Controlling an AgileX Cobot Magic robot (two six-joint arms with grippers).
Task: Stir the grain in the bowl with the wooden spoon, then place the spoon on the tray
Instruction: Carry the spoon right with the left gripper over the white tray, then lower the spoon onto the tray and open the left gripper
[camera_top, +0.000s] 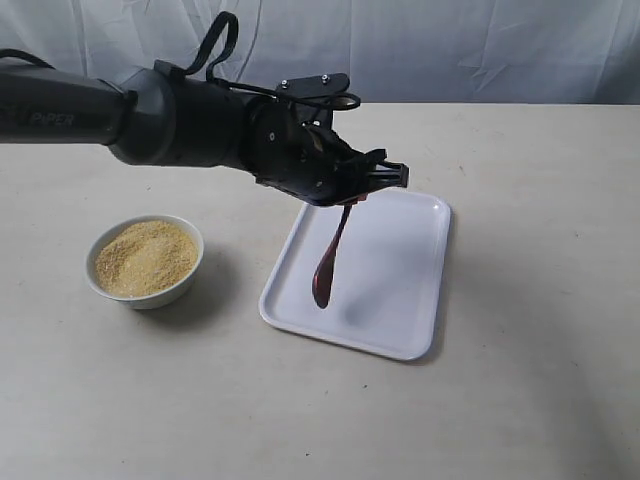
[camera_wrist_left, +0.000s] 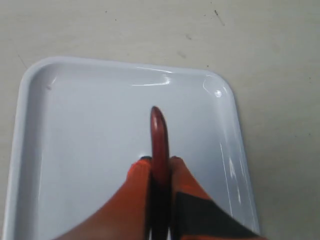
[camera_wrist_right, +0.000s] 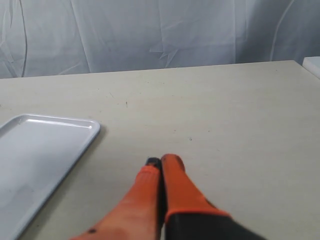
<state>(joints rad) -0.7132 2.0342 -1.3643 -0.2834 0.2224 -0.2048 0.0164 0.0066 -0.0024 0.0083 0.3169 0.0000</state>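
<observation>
Left jaws: closed on the handle of the wooden spoon (camera_top: 331, 253), one orange finger (camera_wrist_left: 136, 176) pressed against each side, so the spoon cannot swing or slip while it is carried.

Wooden spoon: hangs nearly upright from the left jaws, oval end down, over the near-left part of the tray (camera_top: 395, 265). Its shadow falls on the tray apart from its tip, so it appears to be held in the air and not yet set down.

Tray: lies flat on the surface (camera_top: 520, 400), with nothing else on it. The spoon hangs inside its rim, so it should land on the tray when let go.

Bowl (camera_top: 194, 240): stands on the surface to the left of the tray, close to it but not touching, and clear of the arm.

Grain (camera_top: 145, 257): a tan mound filling the bowl. None shows spilled around it.

Step in hand: judged to be the last one, lowering the spoon and releasing it.

Right jaws: orange fingers (camera_wrist_right: 172, 182) pressed together with nothing between them, over bare surface beside a corner of the tray. They seem parked out of the way.
</observation>
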